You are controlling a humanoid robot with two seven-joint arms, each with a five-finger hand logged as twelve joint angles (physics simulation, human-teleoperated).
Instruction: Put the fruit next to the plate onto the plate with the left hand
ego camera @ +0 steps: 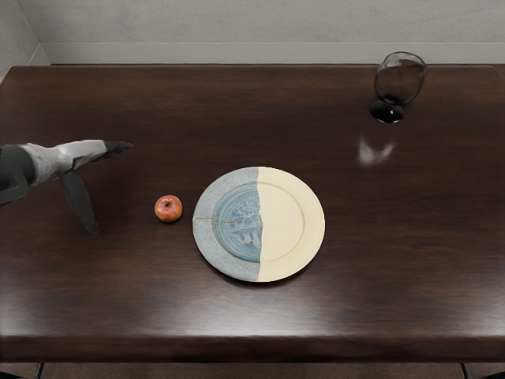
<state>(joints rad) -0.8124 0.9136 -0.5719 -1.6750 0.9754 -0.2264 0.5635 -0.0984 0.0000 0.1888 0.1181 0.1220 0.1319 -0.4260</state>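
While hand apart, apple beside plate

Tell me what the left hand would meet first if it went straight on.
Probably nothing near: the left hand points right across the table, passing behind the apple and the plate. Far along, the glass may lie in its line, but depth is unclear.

Dark wood table w/ glossy top, grey wall behind.
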